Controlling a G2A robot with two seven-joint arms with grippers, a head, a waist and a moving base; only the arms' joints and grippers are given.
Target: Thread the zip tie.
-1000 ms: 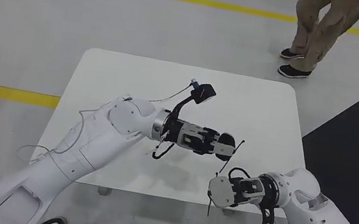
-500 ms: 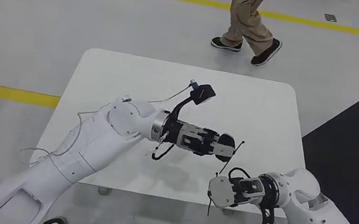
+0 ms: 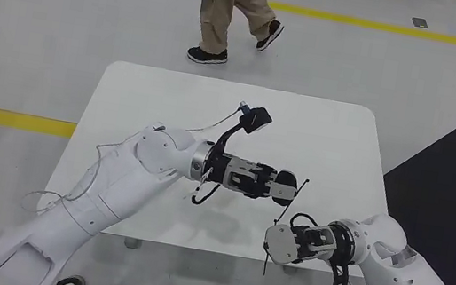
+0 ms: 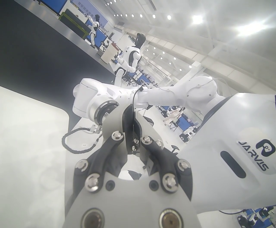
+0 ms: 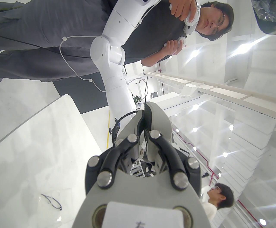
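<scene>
Holding the strap, threading yet to be done

The zip tie (image 3: 291, 201) hangs in the air over the near right part of the table (image 3: 144, 102), a thin black strap between both grippers. No closed loop shows, so the tail seems not yet passed through the head; aligning and feeding remain. The left gripper (image 4: 131, 112) has its fingers pressed together on the strap, a short end poking beyond them. The right gripper (image 5: 146, 108), nearer, pinches the strap just as tightly.

Zip tie (image 3: 291, 203), partly hidden between both pairs of fingers (image 5: 158, 117), head and tip indistinguishably thin.
</scene>
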